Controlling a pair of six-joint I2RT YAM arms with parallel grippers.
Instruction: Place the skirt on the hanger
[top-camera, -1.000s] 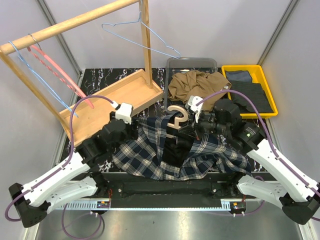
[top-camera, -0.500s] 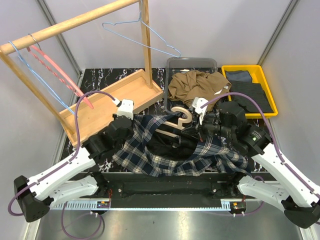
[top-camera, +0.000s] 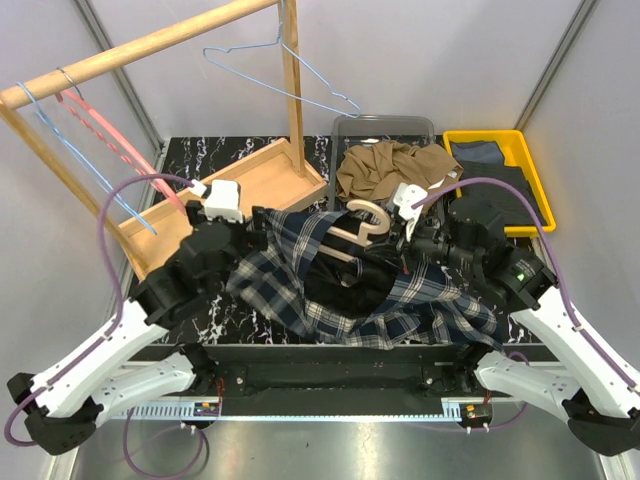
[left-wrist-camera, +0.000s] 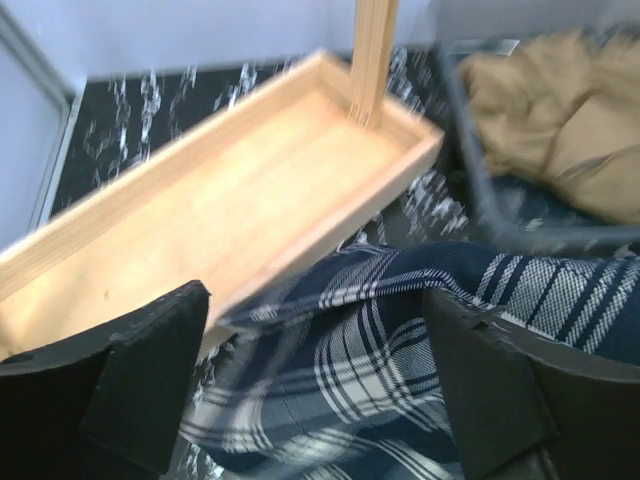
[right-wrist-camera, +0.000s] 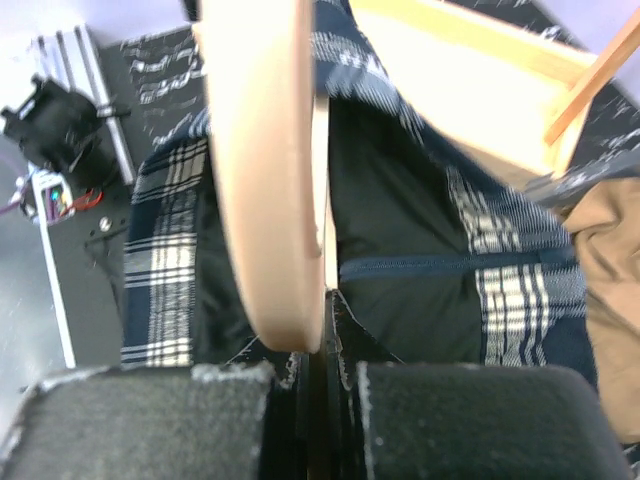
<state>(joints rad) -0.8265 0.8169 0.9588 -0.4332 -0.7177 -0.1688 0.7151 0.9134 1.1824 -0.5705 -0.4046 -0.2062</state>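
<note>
The tan cloth (top-camera: 385, 168) lies crumpled in the grey bin, also showing in the left wrist view (left-wrist-camera: 560, 130) and at the edge of the right wrist view (right-wrist-camera: 612, 300). The light-blue wire hanger (top-camera: 240, 46) hangs from the rack's top rail, far from both grippers. My left gripper (top-camera: 255, 222) is open, its fingers wide apart just above the left edge of the plaid skirt (left-wrist-camera: 400, 340). My right gripper (right-wrist-camera: 318, 375) is shut on a thick pale wooden hanger (right-wrist-camera: 265, 180), which sits inside the plaid skirt (top-camera: 330, 290).
The wooden rack's tray base (top-camera: 240, 185) is at the back left, with its post (top-camera: 292, 90) rising beside the grey bin (top-camera: 385, 125). A pink hanger (top-camera: 100, 130) hangs on the left rail. A yellow tray (top-camera: 497, 140) holds dark grey cloth.
My left gripper shut and then opened again, drawing back to the left. The plaid skirt's left side shifted leftward. The right gripper and wooden hanger moved slightly back.
</note>
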